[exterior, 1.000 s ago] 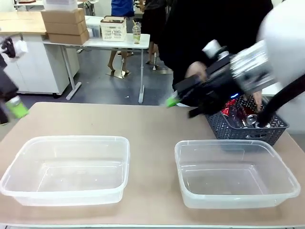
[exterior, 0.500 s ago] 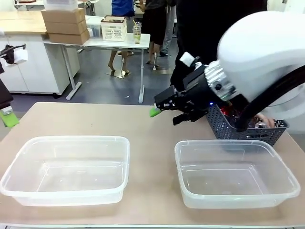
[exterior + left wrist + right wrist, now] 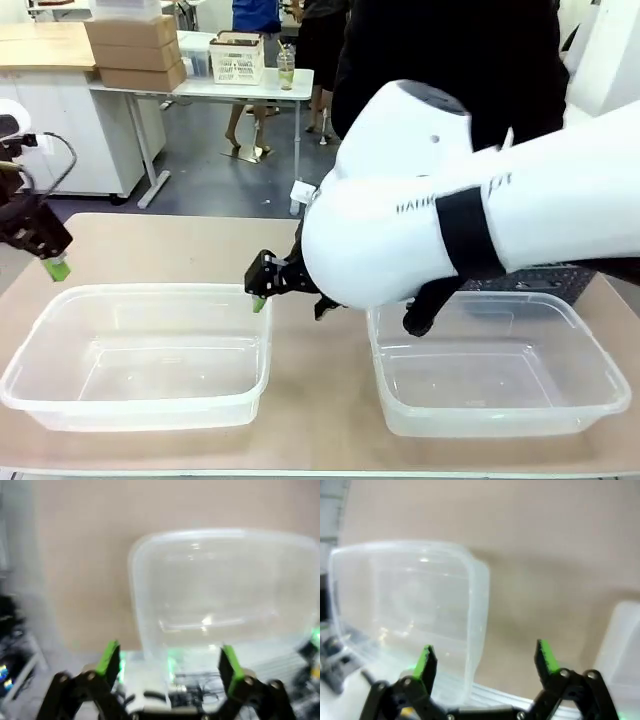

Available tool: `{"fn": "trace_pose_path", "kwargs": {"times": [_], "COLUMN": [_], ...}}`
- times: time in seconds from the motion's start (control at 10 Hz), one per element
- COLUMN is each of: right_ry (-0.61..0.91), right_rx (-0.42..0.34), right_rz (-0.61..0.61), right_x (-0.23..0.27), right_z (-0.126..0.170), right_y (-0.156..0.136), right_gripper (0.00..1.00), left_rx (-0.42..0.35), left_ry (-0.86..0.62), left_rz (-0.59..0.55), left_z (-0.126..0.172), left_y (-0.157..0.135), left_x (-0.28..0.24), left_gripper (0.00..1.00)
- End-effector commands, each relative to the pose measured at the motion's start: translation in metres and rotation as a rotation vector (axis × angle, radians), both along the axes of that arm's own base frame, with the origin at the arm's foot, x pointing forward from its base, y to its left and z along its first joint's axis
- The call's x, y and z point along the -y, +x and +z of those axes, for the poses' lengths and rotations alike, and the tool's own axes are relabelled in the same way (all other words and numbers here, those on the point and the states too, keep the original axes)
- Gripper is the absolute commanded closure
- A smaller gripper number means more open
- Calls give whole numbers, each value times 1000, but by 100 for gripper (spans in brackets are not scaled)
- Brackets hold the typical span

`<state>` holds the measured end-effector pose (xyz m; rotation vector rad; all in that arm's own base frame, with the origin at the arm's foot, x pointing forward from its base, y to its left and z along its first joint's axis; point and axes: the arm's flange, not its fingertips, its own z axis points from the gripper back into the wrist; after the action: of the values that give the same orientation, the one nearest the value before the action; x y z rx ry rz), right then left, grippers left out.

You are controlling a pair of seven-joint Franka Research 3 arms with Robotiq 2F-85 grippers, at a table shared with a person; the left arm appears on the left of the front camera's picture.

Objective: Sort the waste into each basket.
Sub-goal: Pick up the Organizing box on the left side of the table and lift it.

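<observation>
The light was bright and even, from overhead. Shadows on the table [image 3: 310, 400] were soft and faint, darkest under the right arm [image 3: 450, 230]. White glints lay on the left tub [image 3: 140, 410]. Both wrist views were blurred, the left one most at its left edge. The right arm, near the front camera, looked soft.

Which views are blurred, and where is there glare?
Left wrist view: blurred throughout, bright glints inside the left tub. Right wrist view: softer blur, tub wall hazy. Front view: sharp, though the close right arm looks oversized.
</observation>
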<state>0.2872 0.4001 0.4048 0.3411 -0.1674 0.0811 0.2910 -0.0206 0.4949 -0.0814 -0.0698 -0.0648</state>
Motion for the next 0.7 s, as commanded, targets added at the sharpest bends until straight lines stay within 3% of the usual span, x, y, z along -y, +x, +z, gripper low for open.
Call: {"fn": "trace_pose_path", "kwargs": {"times": [0.0, 0.1, 0.2, 0.4, 0.5, 0.6], "right_ry": [-140, -135, -72, -72, -110, -119], "right_rx": [-47, -28, -8, -8, -15, -52], "right_rz": [-48, -49, -35, -35, -45, -112], "right_x": [-39, -27, -8, -8, -9, -17], "right_z": [13, 20, -3, -3, 4, 0], "right_y": [24, 27, 8, 8, 16, 17], "right_gripper": [0, 0, 0, 0, 0, 0], "left_rx": [-28, -171, 0, 0, -50, -82], "left_ry": [65, -44, 42, 42, 17, 95], "left_rz": [25, -131, 32, 32, -7, 23], "left_z": [-87, -100, -3, -3, -14, -35], "left_y": [-43, -47, 7, 7, 11, 17], "left_x": [-9, -14, -7, -7, -8, 1], "left_gripper": [0, 0, 0, 0, 0, 0]}}
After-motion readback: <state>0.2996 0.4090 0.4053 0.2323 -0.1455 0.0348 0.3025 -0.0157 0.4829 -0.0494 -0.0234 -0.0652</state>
